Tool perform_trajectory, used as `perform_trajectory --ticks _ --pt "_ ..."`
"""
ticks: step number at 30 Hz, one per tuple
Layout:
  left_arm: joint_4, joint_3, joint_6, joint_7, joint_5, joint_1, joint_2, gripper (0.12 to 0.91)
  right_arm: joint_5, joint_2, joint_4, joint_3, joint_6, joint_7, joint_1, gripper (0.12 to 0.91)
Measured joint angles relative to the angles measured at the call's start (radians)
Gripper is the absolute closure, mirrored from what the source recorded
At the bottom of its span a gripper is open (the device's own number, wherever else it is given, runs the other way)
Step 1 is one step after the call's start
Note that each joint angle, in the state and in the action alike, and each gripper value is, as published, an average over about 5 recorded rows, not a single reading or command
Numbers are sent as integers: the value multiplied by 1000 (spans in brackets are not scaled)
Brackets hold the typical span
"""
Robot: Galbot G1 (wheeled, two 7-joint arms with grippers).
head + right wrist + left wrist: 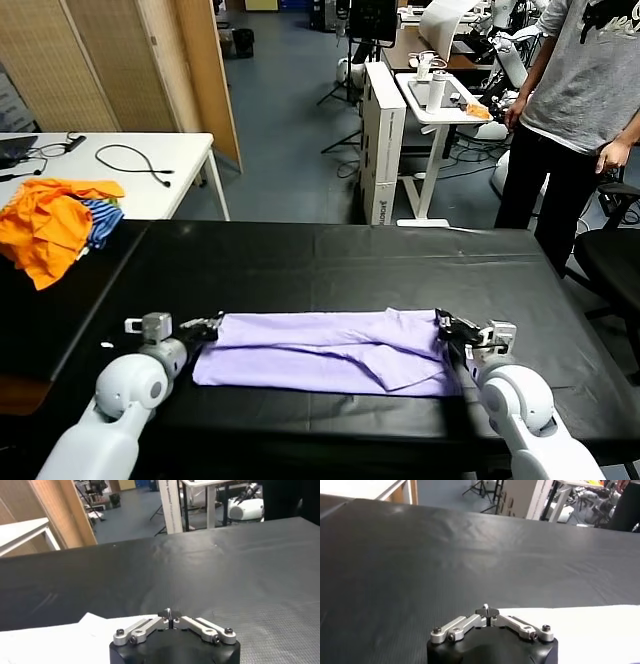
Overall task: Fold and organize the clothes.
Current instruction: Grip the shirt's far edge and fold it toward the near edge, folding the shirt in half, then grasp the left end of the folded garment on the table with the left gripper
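The pale lavender T-shirt (320,350) lies flat on the black table (330,260), folded into a long strip, plain side up. My left gripper (210,325) is at the strip's far left corner, just opening at the cloth edge. In the left wrist view its fingers (487,611) meet at the shirt's edge (590,630). My right gripper (443,324) is at the far right corner, just opening above that edge. In the right wrist view its fingers (168,614) meet where the shirt (60,640) ends.
An orange and blue-striped clothing heap (55,225) lies at the table's far left corner. A white table (150,170) with cables stands behind it. A person (580,120) stands at the far right, beside a black chair (615,260).
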Motion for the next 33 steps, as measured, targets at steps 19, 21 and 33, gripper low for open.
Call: perform_trajectory --ticks 19,21,33 --pt "-158 -143 26 -31 -110 145 38 124 69 -68 182 103 -18 -30 -89 119" --pt "-175 -165 26 -30 -110 173 20 124 74 -71 188 110 -18 -30 -93 119" --pt "-202 -198 2 -21 -60 263 -97 232 89 -65 214 117 -21 -32 -109 118"
